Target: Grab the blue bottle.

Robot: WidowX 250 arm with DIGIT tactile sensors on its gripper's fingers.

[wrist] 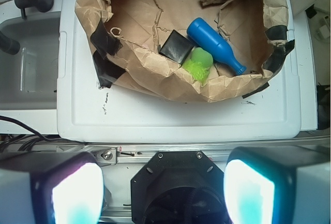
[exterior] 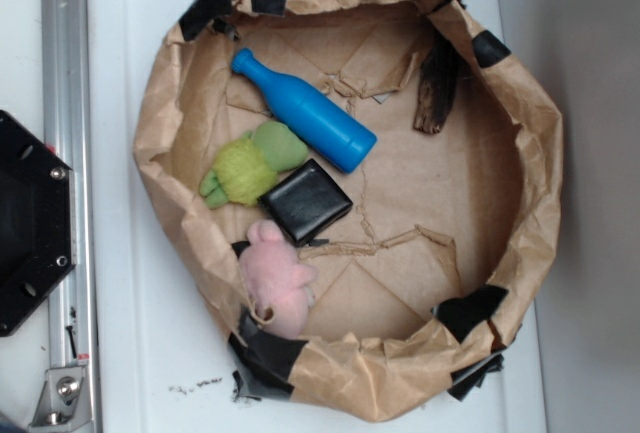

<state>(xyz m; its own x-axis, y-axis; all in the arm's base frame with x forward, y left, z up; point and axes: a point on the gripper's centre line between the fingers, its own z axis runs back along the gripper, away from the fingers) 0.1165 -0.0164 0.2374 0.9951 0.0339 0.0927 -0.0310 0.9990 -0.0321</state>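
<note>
The blue bottle (exterior: 303, 111) lies on its side inside a brown paper bowl (exterior: 515, 103), neck toward the upper left, body resting by a green plush (exterior: 252, 163). The wrist view shows the blue bottle (wrist: 214, 43) far ahead, past the green plush (wrist: 198, 63). My gripper (wrist: 163, 193) is open, its two fingers wide apart at the bottom of the wrist view, hovering over the black arm base (wrist: 176, 182), well short of the bowl. Nothing is between the fingers. The gripper is out of sight in the exterior view.
Inside the bowl also lie a black square block (exterior: 305, 201), a pink plush (exterior: 276, 275) and a dark bark-like piece (exterior: 437, 88). The bowl stands on a white board (wrist: 176, 110). A metal rail (exterior: 62, 153) and the black base plate (exterior: 30, 223) sit at the left.
</note>
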